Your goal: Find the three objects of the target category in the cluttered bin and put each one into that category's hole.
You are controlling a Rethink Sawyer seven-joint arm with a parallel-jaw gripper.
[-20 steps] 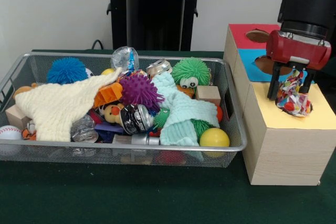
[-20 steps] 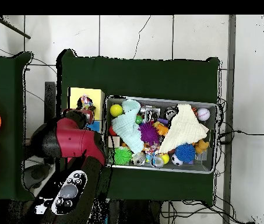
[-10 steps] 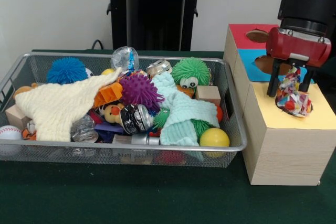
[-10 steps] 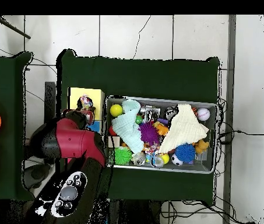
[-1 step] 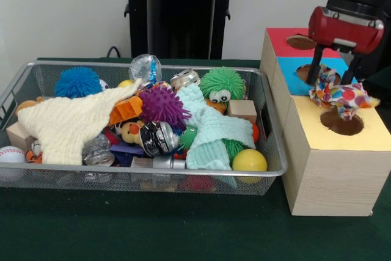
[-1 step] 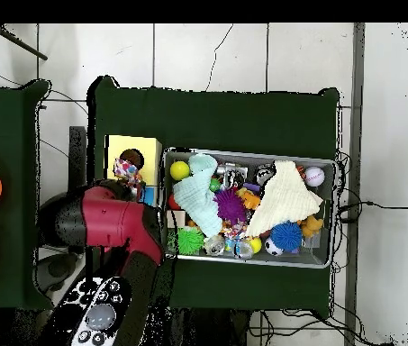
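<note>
I see the red gripper (image 5: pixel 331 77) open over a colourful spotted cloth (image 5: pixel 339 95), which lies at the edge of the round hole (image 5: pixel 341 122) in the yellow top of the wooden box (image 5: pixel 330 175). Beside the box on the green bench (image 5: pixel 183 230), the wire bin (image 5: pixel 153 178) is full of toys, with a cream cloth (image 5: pixel 67 123) and a mint cloth (image 5: pixel 211 129) lying on top.

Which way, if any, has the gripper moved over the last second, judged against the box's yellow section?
Yes. The gripper has risen, lifting the multicoloured cloth out of the hole in the yellow section; the cloth now lies beside it.
</note>
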